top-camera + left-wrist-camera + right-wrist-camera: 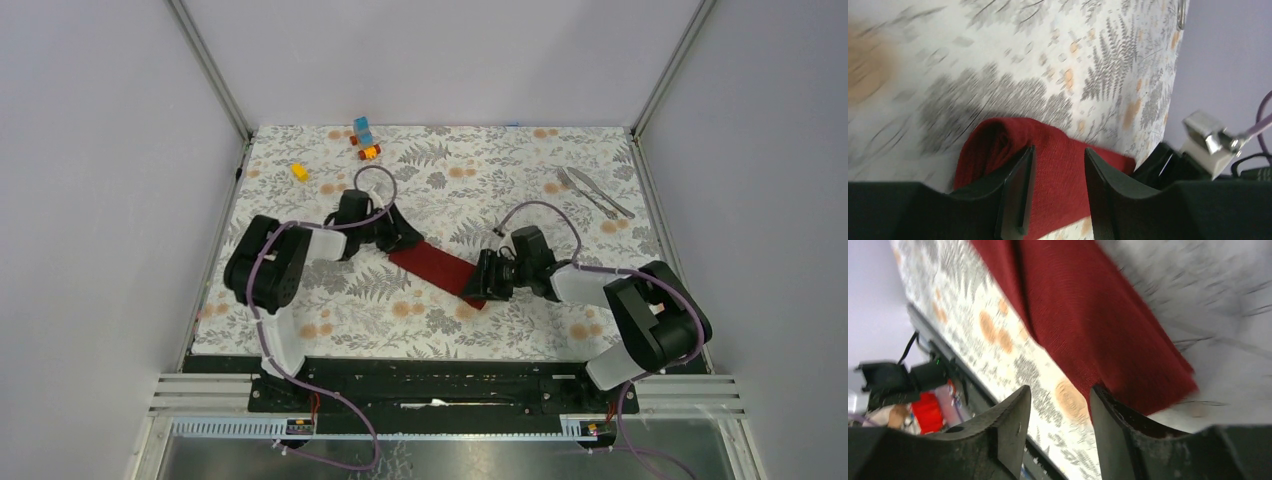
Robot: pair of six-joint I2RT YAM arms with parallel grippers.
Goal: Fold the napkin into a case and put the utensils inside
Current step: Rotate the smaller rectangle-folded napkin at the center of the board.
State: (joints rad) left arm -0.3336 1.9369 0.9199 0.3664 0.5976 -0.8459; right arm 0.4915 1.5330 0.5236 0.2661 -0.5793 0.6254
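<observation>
**A:** Where does the napkin lie?

**B:** The napkin (438, 268) lies as a narrow folded strip, diagonal in the middle of the fern-patterned table (450, 170), with one end at each arm. The fork and knife (590, 197) lie well apart from it, at the far right corner.

**A:** And the claws?

**B:** The left gripper (1059, 150) has its fingers spread over the far left end. Red cloth shows in the gap, and as far as I see it pinches nothing. The right gripper (1060, 388) is spread too, at the near right end, with only table between its fingers.

**A:** How to do this step well?

**B:** I think the strip needs one more fold to become a case. Each claw should take all layers at its end, lift low, and lay edge on edge. A loose layer can slip out.
</observation>
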